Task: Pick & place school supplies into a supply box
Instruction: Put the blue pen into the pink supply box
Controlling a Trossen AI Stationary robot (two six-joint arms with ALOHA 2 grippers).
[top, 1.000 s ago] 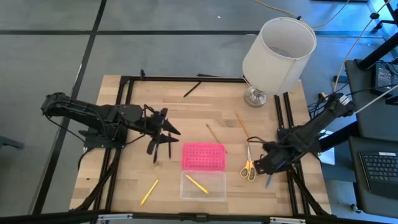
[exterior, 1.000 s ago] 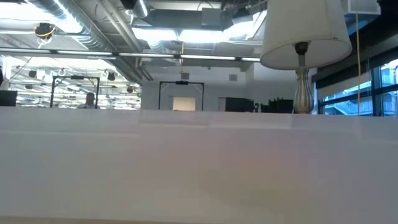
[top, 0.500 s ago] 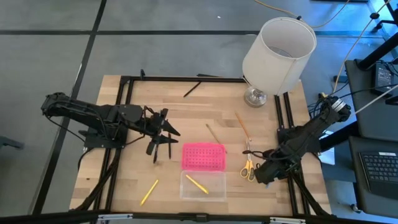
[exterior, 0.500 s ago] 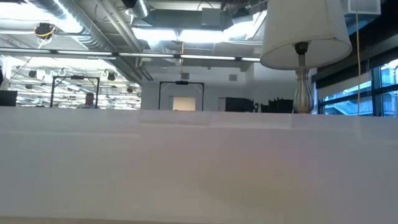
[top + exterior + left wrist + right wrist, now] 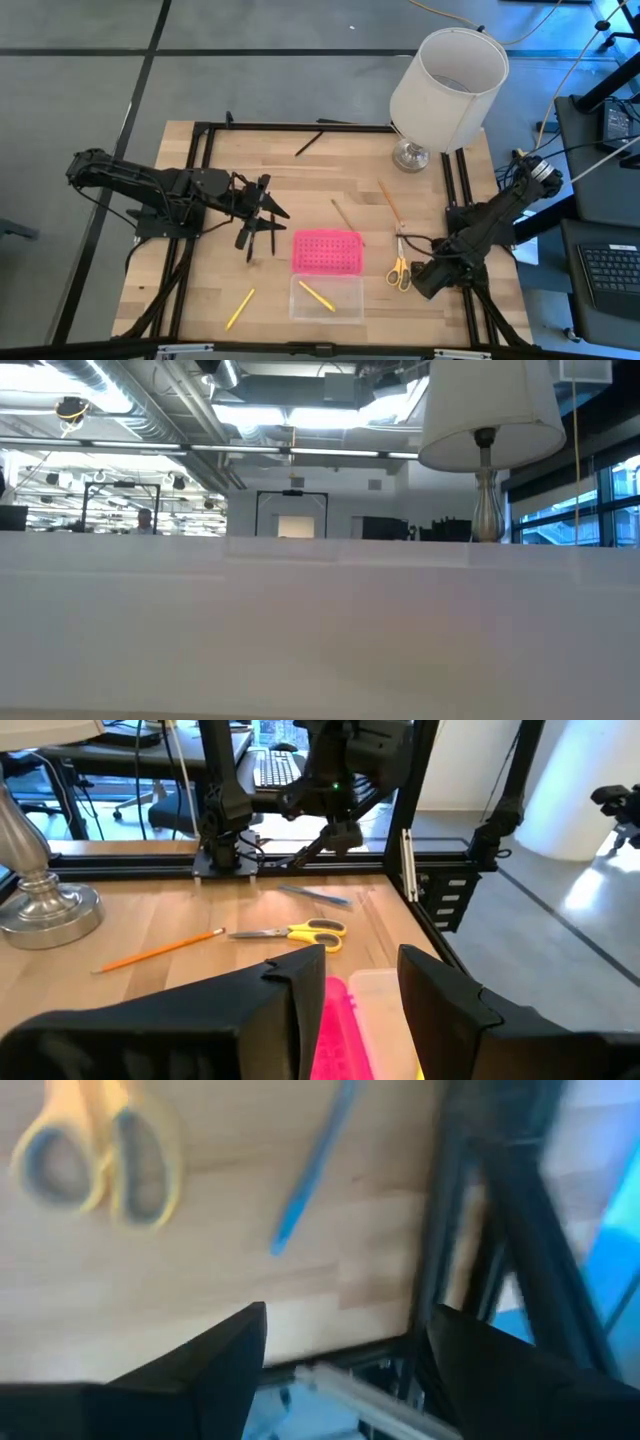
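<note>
The supply box lies open near the table's front: pink dotted lid [image 5: 327, 251], and a clear base [image 5: 326, 298] holding a yellow pencil [image 5: 317, 296]. To its right lie yellow-handled scissors [image 5: 399, 264] and two brown pencils [image 5: 345, 215]. My right gripper [image 5: 428, 283] points down near the right rail, open, above a blue pen [image 5: 310, 1180] lying flat; the scissors' handles [image 5: 95, 1160] are beside it. My left gripper [image 5: 280, 211] hovers left of the lid, pointing right, open [image 5: 358, 960], nothing between its fingers.
A white-shaded lamp [image 5: 447, 85] stands at the far right corner. A black pen [image 5: 309, 143] lies near the far edge and a yellow pencil [image 5: 240, 309] near the front left. Black frame rails [image 5: 462, 190] run along the table's sides. A white surface blocks most of the low view.
My right gripper has moved a little toward the table's near edge and sunk, rolling its wrist. It now stands over the blue pen and hides it from above. My left arm has kept still.
</note>
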